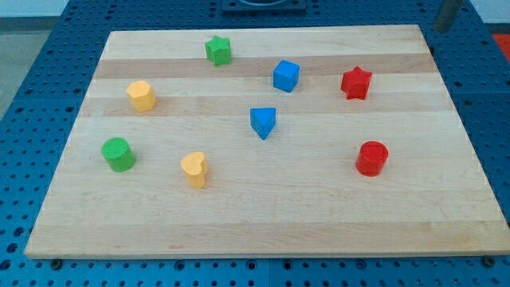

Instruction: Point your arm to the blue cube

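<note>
The blue cube sits on the wooden board, a little above and right of the board's middle. My tip shows as a blurred dark rod at the view's top right, just past the board's top right corner. It is far to the right of the blue cube and touches no block.
A green star lies up and left of the cube, and a red star to its right. A blue triangle lies just below it. A yellow hexagon, green cylinder, yellow heart and red cylinder lie farther off.
</note>
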Motion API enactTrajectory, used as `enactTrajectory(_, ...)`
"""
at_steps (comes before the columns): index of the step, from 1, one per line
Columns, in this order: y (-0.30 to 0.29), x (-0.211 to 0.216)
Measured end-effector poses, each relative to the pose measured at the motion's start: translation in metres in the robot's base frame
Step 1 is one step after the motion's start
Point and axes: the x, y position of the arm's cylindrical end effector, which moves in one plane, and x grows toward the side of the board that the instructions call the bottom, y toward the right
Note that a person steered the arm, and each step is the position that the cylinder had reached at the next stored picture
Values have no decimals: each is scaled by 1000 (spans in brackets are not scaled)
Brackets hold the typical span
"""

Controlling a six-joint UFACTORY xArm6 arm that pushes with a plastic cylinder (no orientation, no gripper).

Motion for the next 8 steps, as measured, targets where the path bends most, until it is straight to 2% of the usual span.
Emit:
enactTrajectory(1,0,0)
enactTrajectory(2,-23,0)
enactTrajectory(3,-87,0)
enactTrajectory(4,-91,0)
enactTrajectory(6,-162,48)
enactTrajectory(7,-188,51)
enactTrajectory(8,-266,79)
